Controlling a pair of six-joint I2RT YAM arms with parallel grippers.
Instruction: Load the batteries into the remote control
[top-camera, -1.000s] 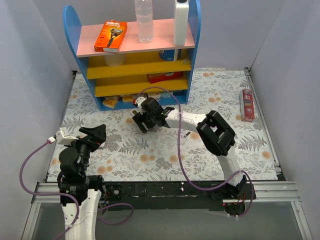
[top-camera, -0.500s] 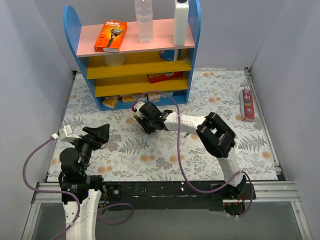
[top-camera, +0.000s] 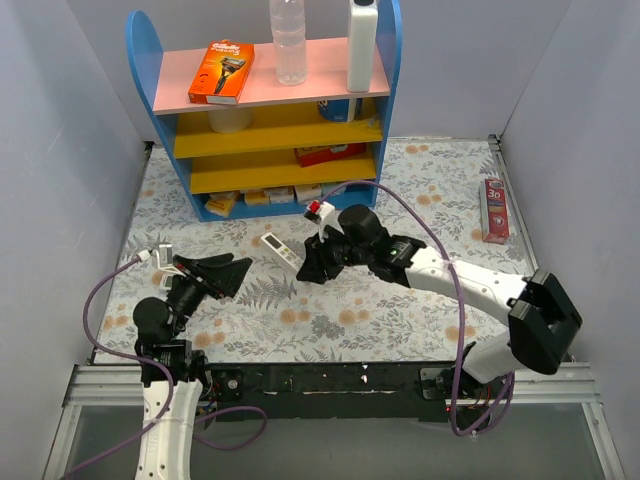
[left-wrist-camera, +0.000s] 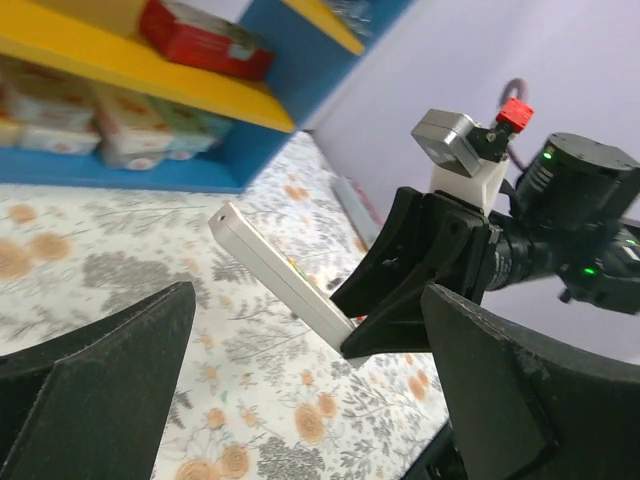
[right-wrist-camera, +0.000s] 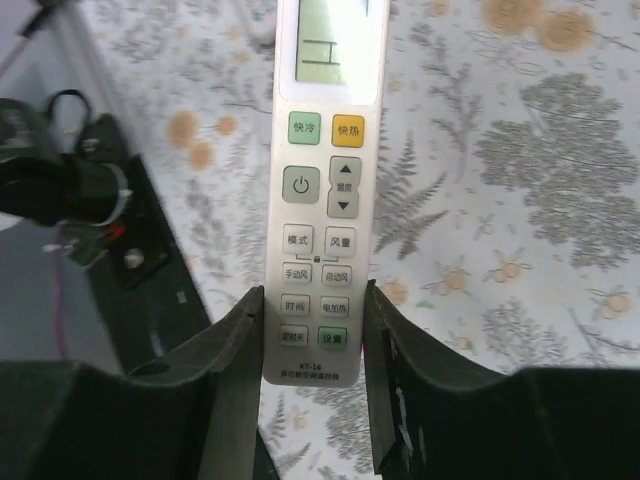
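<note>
The remote control (top-camera: 279, 250) is a slim white bar with a screen and grey, green and orange buttons. My right gripper (top-camera: 313, 266) is shut on its lower end and holds it above the floral mat, buttons facing the right wrist camera (right-wrist-camera: 325, 190). The right gripper's fingers (right-wrist-camera: 235, 350) press both long edges. In the left wrist view the remote (left-wrist-camera: 280, 275) sticks out from the right gripper (left-wrist-camera: 400, 300) towards the shelf. My left gripper (top-camera: 225, 275) is open and empty, pointing at the remote from the left (left-wrist-camera: 300, 400). No batteries are in view.
A blue shelf unit (top-camera: 265, 120) with yellow shelves stands at the back, with an orange razor box (top-camera: 221, 72), bottles and small boxes on it. A red box (top-camera: 494, 210) lies at the right edge of the floral mat (top-camera: 400, 310). Purple cables loop over both arms.
My right arm has swung out and its gripper has risen and come slightly nearer, with the remote in it. My left gripper has shifted right and turned towards the remote.
</note>
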